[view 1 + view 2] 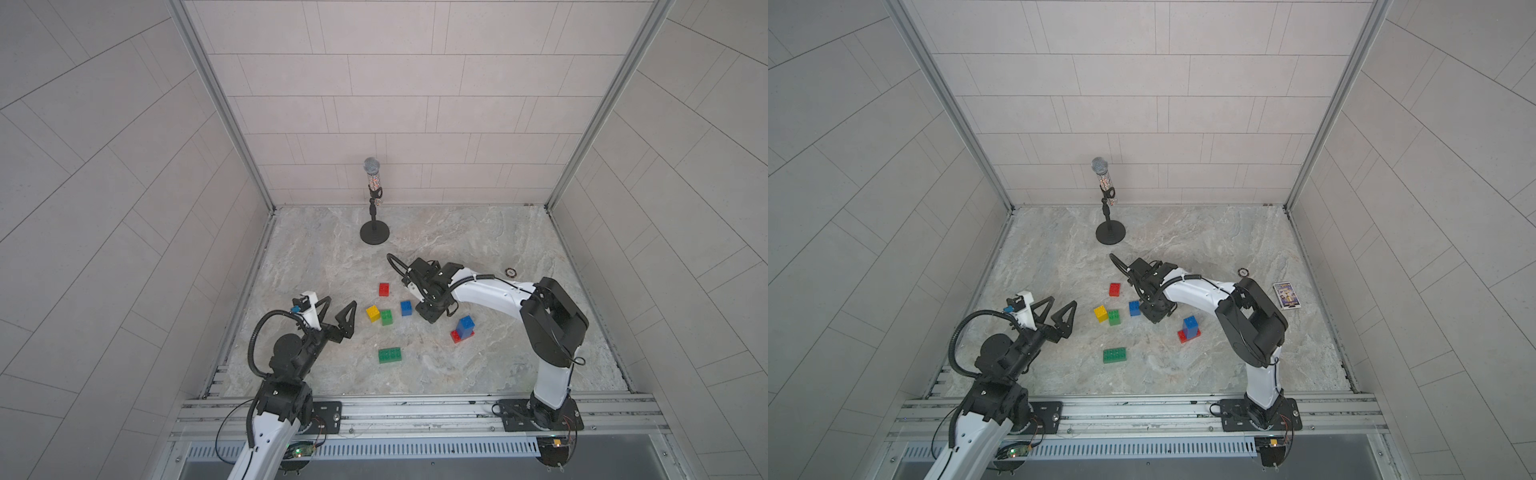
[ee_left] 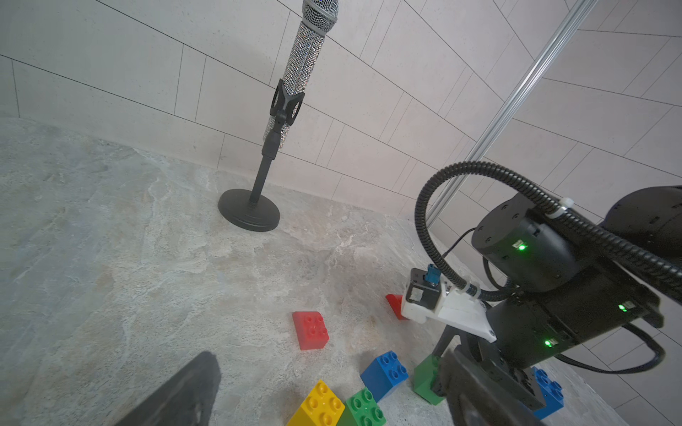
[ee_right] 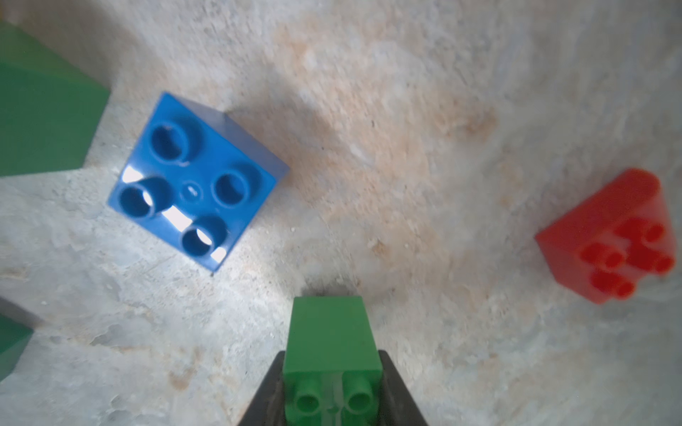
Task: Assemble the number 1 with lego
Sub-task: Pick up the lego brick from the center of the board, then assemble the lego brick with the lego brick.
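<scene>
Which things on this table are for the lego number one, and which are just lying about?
Job: small red studded plastic brick; yellow brick; small green brick; lone blue brick; long green brick; blue stack on long red brick; held green brick in right gripper.
Lying about: glittery microphone on black stand; small round disc; printed card.

The right claw [image 3: 332, 391] is matte black, and the green brick [image 3: 332, 332] in it a plain grass green. Near the claw sit a glossy blue brick [image 3: 195, 180] and a red brick [image 3: 609, 236]; further out, a yellow brick [image 1: 373, 313]. The bench [image 1: 457, 232] is marbled grey and beige. Beyond the claw, the microphone [image 1: 372, 178] glitters silver on a black stand [image 1: 374, 232].
</scene>
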Motion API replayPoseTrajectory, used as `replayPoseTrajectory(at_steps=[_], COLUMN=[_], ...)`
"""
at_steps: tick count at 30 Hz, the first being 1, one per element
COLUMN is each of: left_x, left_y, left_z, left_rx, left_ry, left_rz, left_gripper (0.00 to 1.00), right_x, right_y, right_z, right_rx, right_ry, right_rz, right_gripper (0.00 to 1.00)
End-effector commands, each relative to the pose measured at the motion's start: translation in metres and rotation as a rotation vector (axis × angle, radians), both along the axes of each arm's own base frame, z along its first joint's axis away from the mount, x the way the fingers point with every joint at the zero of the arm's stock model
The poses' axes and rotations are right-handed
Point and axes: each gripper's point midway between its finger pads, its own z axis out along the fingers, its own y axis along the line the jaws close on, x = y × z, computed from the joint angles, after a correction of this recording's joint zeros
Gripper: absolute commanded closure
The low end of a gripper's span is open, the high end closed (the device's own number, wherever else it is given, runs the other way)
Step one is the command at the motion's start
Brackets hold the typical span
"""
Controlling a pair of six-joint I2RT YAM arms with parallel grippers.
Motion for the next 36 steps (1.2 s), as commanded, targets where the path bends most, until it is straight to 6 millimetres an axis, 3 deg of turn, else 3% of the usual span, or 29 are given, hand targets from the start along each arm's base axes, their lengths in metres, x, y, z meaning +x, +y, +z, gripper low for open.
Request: replayPoseTrajectory(at_steps=[1, 7, 13, 23, 36], left_x=[0.001, 0.001, 0.001, 0.001, 0.001], left_y=[0.000, 0.001, 0.001, 0.001, 0.001], left_z=[-0.003, -0.003, -0.003, -0.004, -0.003], left_rx=[-0.007, -0.007, -0.007, -0.008, -0.009], left_ry=[-0.009, -0.009, -0.008, -0.006, -0.008], left_rz=[0.004, 0.004, 0.005, 0.007, 0.008], left_gripper=[0.00, 0.00, 0.00, 0.00, 0.00], right_x=[-0.011, -0.033, -0.053, -0.068, -0.069], right_y=[-0.009, -0.046, -0.077, -0.104, -0.098], right_z=[0.041, 0.086, 0.105, 0.096, 0.087], right_rx=[0.036, 0.016, 0.002, -0.030, 0.005], right_ry=[-0.037, -0.061, -0.083, -0.109, -0.092], right_rz=[-0.033, -0.177, -0.276, -0.350, -0.366], right_gripper=[0.72, 0.78, 0.81, 0.79, 0.79])
